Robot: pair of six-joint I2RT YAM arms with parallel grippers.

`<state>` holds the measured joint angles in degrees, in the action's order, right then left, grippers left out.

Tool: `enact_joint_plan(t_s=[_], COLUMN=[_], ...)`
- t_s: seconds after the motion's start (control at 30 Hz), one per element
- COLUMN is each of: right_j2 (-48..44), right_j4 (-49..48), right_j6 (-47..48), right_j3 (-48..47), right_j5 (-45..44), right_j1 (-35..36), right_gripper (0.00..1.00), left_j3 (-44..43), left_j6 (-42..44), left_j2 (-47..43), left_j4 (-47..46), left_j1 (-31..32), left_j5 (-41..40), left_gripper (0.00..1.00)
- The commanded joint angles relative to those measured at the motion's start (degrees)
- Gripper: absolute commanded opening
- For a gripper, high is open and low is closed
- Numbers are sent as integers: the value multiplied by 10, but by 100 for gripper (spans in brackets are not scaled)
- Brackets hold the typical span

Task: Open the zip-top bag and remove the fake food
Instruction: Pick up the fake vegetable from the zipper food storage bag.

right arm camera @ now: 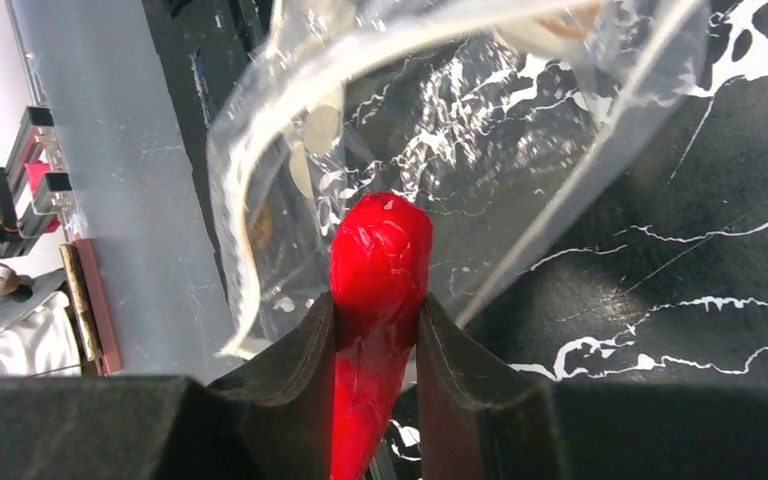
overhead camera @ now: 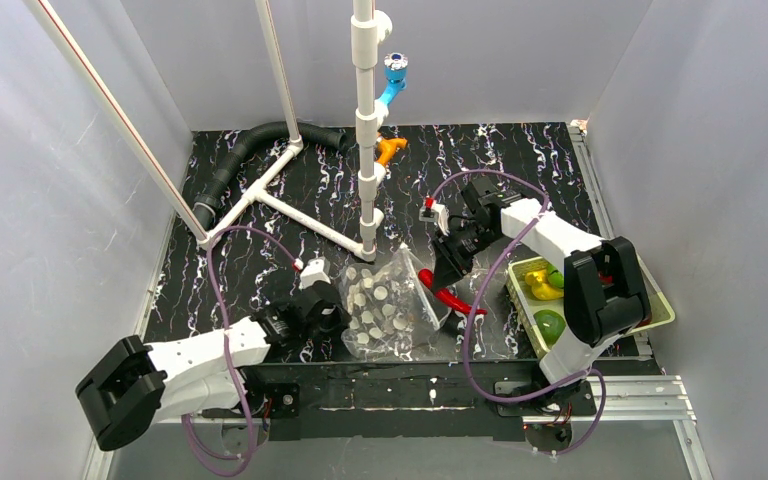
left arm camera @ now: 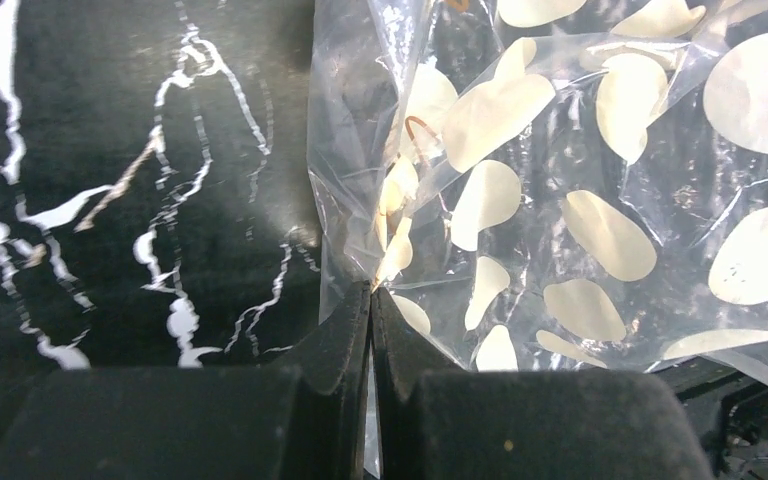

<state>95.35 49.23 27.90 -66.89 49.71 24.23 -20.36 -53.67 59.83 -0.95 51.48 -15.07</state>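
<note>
The zip-top bag [overhead camera: 388, 305], clear with whitish dots, lies crumpled on the black marbled table between my two arms. My left gripper [overhead camera: 341, 318] is shut on the bag's left edge; in the left wrist view its jaws [left arm camera: 372, 292] pinch a fold of the bag [left arm camera: 570, 200]. My right gripper [overhead camera: 449, 283] is shut on a long red piece of fake food [overhead camera: 447, 297] just right of the bag. In the right wrist view this red piece [right arm camera: 381, 250] sticks out past the gripper [right arm camera: 376, 312], pointing toward the bag's open mouth [right arm camera: 440, 120].
A pale mesh basket [overhead camera: 516, 292] at the right holds a yellow piece [overhead camera: 540, 286] and green pieces [overhead camera: 550, 325], partly behind the right arm. A white pipe frame [overhead camera: 365, 150], a black hose [overhead camera: 240, 152], an orange fitting [overhead camera: 391, 150] and a blue fitting [overhead camera: 395, 72] stand at the back.
</note>
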Motion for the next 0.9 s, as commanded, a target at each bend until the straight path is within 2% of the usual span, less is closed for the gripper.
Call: enact_joint_plan(t_s=[0.0, 0.17, 0.4, 0.73, 0.87], right_j2=[-30, -56, -98, -183, -210], right_j4=[-11, -21, -2, -1, 7], right_j6=[-4, -8, 34, 65, 79], right_j3=[-5, 4, 10, 42, 51], right_j5=[-30, -34, -18, -47, -46], right_j1=[-9, -26, -35, -82, -114], right_gripper=[2, 2, 3, 3, 3], left_j3=[9, 18, 28, 37, 38], left_j6=[9, 13, 17, 18, 16], left_j2=[-40, -79, -115, -180, -193], left_j4=[76, 101, 102, 128, 136], left_j1=[-3, -3, -3, -3, -4], left_j5=[-53, -64, -63, -74, -75], left_gripper=[0, 0, 0, 0, 5])
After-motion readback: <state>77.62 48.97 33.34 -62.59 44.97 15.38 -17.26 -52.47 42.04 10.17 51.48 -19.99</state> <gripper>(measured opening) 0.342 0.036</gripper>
